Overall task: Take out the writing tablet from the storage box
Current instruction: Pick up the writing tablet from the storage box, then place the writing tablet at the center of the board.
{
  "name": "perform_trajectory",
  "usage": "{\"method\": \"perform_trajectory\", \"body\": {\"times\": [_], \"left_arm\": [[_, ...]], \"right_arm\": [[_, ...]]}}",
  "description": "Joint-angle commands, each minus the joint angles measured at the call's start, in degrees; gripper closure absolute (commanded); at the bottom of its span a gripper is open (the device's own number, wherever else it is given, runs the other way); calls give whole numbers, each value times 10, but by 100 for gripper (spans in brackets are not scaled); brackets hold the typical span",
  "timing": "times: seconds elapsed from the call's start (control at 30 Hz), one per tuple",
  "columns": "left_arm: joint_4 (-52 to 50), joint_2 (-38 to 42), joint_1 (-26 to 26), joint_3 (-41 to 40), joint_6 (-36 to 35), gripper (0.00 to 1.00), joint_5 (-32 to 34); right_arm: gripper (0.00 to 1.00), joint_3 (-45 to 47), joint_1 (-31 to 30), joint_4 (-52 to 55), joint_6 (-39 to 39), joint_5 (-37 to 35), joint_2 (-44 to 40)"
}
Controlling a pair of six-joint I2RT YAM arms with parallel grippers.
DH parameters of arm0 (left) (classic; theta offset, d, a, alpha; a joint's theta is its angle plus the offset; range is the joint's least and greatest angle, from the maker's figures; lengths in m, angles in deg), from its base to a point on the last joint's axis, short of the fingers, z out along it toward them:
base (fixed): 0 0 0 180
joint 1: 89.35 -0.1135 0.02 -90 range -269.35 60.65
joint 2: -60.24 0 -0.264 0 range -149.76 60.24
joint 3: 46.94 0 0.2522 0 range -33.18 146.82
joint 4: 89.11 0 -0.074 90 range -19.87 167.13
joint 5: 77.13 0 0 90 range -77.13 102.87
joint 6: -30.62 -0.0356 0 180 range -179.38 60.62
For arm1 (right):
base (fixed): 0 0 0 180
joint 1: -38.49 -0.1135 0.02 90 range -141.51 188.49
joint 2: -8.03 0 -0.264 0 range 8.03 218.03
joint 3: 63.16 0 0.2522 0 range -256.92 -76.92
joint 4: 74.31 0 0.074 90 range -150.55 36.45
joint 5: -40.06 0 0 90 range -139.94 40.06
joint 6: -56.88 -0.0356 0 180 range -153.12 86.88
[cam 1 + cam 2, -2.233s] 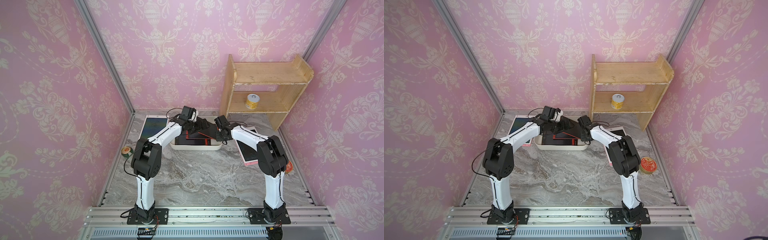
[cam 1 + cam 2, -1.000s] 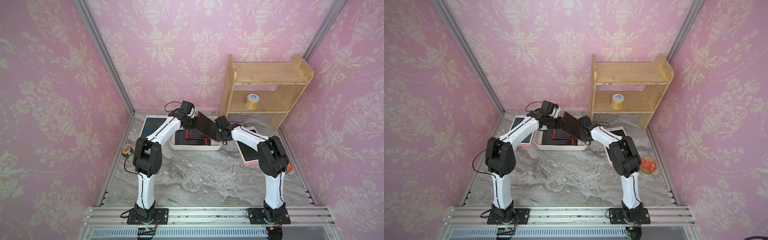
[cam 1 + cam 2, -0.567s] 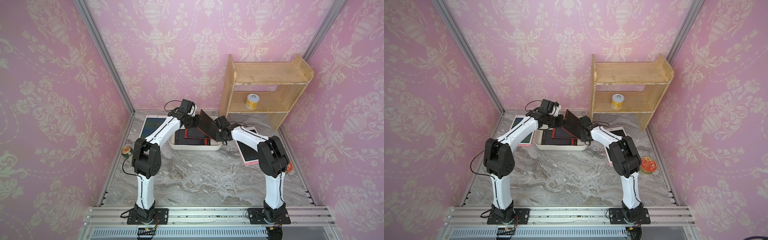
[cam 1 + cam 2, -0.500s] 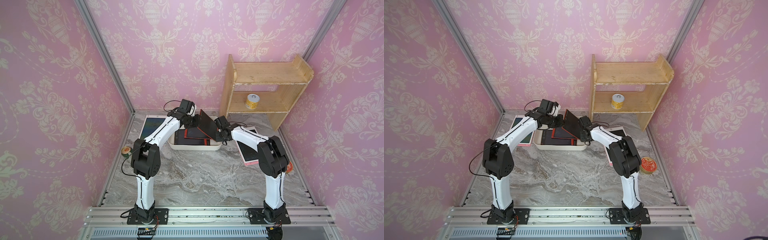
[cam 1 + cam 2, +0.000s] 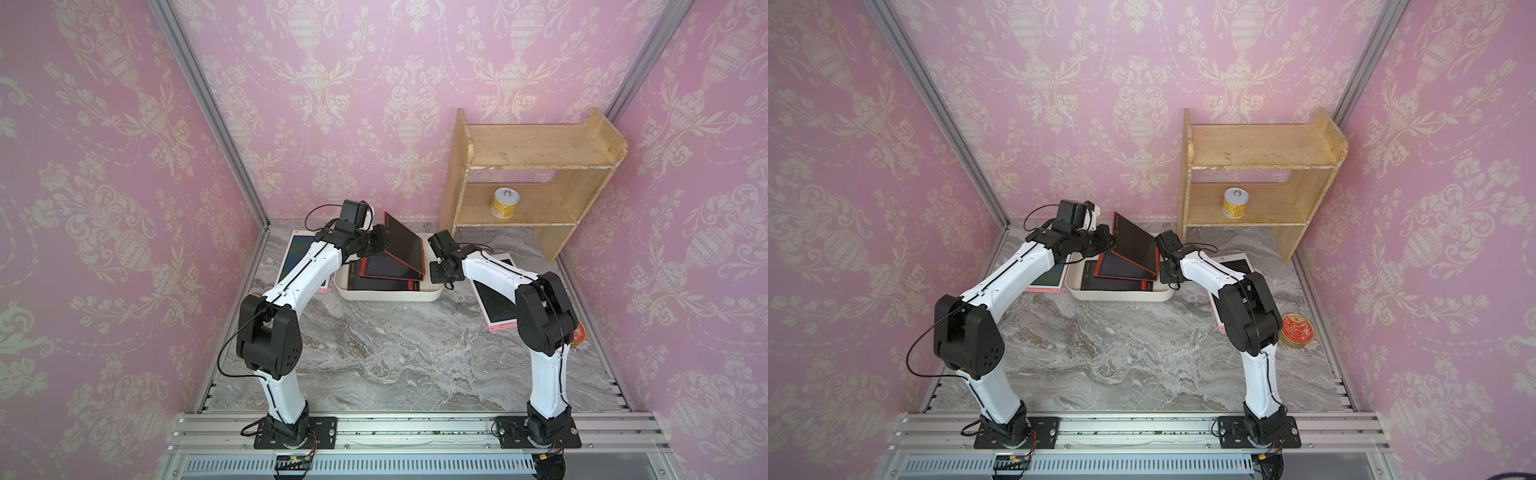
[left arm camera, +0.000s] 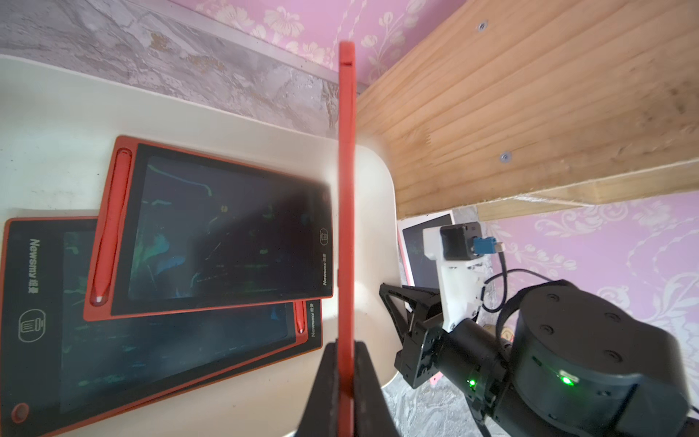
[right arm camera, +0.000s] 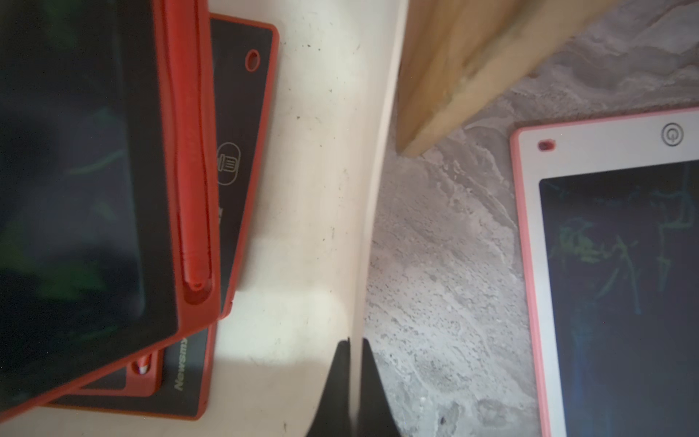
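Left gripper [image 6: 346,350] jaws narrow, clamped on the short edge of a red writing tablet [image 6: 346,181], seen edge-on in the left wrist view. In both top views that tablet [image 5: 405,245] [image 5: 1136,245] is lifted and tilted above the storage box [image 5: 386,296] [image 5: 1121,296], high corner toward the back wall, low edge over the box's far-right part. Can't tell if the low edge touches what lies under it.

Right gripper [image 7: 355,350] jaws nearly closed, pinching the thin rim of the box's wall [image 7: 314,189], one finger inside and one outside. In a top view it sits at the box's right end [image 5: 437,276].

Inside the box: a red-framed tablet [image 6: 212,227] [image 5: 390,266] lying skewed on top of a black-faced tablet [image 6: 151,340] [image 5: 378,285], both flat.

Outside the box, on the marble table [image 5: 395,353]: a pink-framed tablet [image 7: 605,265] [image 5: 494,303] flat just beside the box's right end, partly under the right arm. A second pink-framed tablet [image 5: 297,253] is flat beside the box's left end, partly under the left arm. Wooden shelf [image 5: 532,153] stands behind the box to the right, with a yellow can [image 5: 504,202] upright on its lower tier. Round red tin [image 5: 1296,330] well right of the box, near the side wall.
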Motion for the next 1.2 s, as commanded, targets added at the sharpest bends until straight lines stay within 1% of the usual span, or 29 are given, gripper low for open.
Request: {"method": "perform_trajectory", "body": {"times": [0.0, 0.2, 0.43, 0.67, 0.73, 0.97, 1.17], "left_arm": [[67, 58, -5, -33, 51, 100, 22], [109, 142, -8, -117, 104, 100, 85], [140, 291, -9, -255, 176, 100, 200], [102, 444, -2, -362, 251, 100, 301], [81, 486, 3, -382, 268, 100, 333], [-18, 617, 25, -417, 307, 100, 451], [-100, 707, 26, -440, 350, 100, 516]], "right_arm": [[100, -20, -2, 23, -8, 1, -19], [100, -20, 1, 22, 1, 10, -17], [100, -18, 4, 14, 12, 13, -17], [100, -29, 12, 21, 5, 14, -9], [100, -28, 14, 20, 5, 17, -9], [100, -28, 25, 20, 3, 42, -10], [100, -22, 36, 15, -2, 61, -13]]}}
